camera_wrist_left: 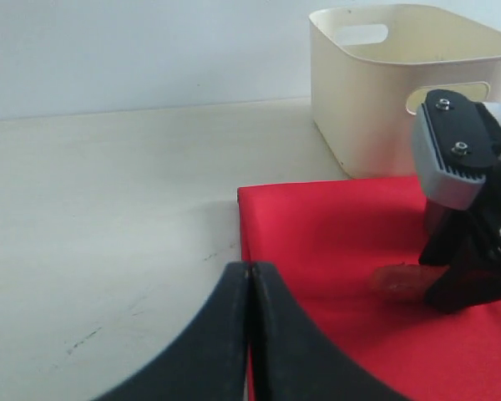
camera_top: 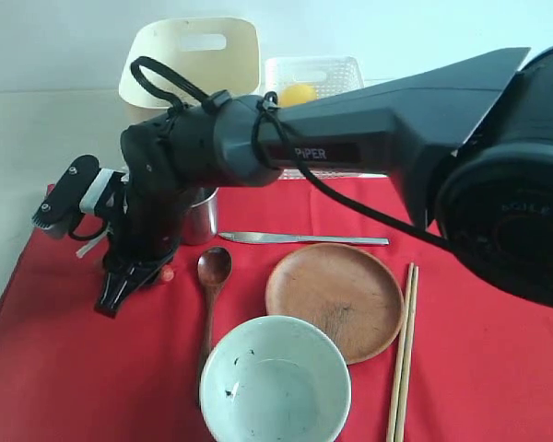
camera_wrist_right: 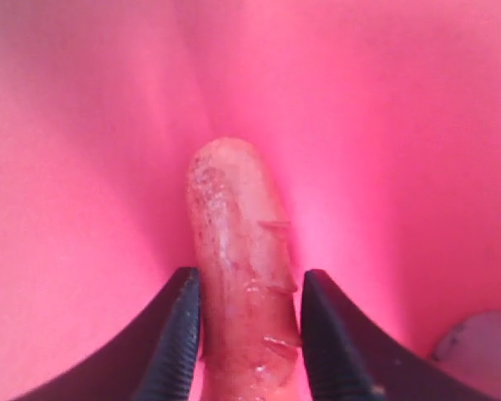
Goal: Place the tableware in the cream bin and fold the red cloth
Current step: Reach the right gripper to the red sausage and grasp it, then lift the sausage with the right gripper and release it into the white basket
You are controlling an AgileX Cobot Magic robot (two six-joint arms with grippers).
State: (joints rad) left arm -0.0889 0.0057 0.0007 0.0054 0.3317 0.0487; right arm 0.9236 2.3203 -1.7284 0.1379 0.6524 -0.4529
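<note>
at the steel cup's (camera_top: 200, 216) 7 o'clock, right gripper (camera_wrist_right: 249, 282) pinches the sausage (camera_wrist_right: 238, 242), left gripper (camera_wrist_left: 250, 272) shut empty; slick skin may squirt out.

This looks like a robot laboratory: a black arm marked PIPER (camera_top: 350, 138) over a pale table (camera_wrist_left: 108, 251), a plain white wall (camera_wrist_left: 108, 50), a bowl (camera_top: 275, 382) and wooden plate (camera_top: 332, 295) staged on a red cloth (camera_top: 55, 368).
</note>
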